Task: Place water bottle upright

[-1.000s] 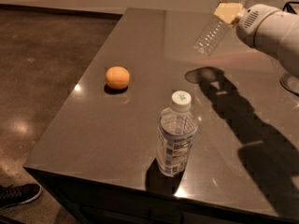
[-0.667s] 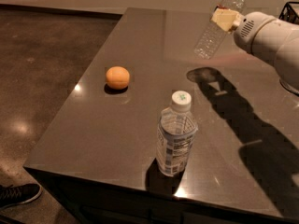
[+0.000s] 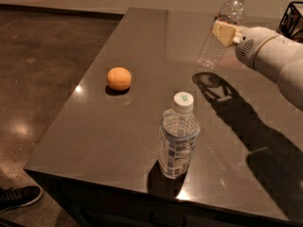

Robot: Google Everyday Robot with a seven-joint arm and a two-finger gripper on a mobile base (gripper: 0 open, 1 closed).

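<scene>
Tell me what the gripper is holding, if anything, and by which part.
The gripper, at the upper right, holds the water bottle, its fingers clamped around the middle of the body; the bottle hangs tilted above the table, cap uppermost.

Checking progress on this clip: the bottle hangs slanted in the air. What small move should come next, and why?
Probably rotate the wrist to bring the water bottle fully vertical before lowering it. The gripper holds it mid-body above the table, cap up but tilted, base off the surface. The other bottle and the orange sit well away.
</scene>
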